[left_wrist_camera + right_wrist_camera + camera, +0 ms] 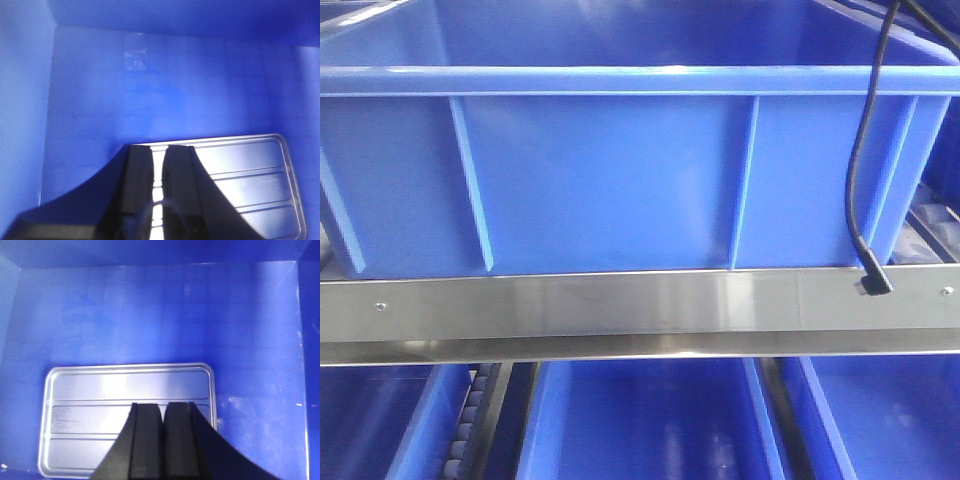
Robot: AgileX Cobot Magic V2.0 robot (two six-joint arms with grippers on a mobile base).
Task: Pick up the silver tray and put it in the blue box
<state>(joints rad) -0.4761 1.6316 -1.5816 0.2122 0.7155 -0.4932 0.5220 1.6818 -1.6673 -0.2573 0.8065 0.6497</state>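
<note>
Wrist views alone show silver tray (100,410).

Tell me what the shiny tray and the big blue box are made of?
The silver tray looks like thin metal, maybe aluminium or steel: it is bright, mirror-like and has pressed ridges. The blue box looks like moulded plastic: even colour, a soft sheen, a thick rim and ribs down its side.

A steel shelf rail (620,305) spans above lower blue crates (640,420).
</note>
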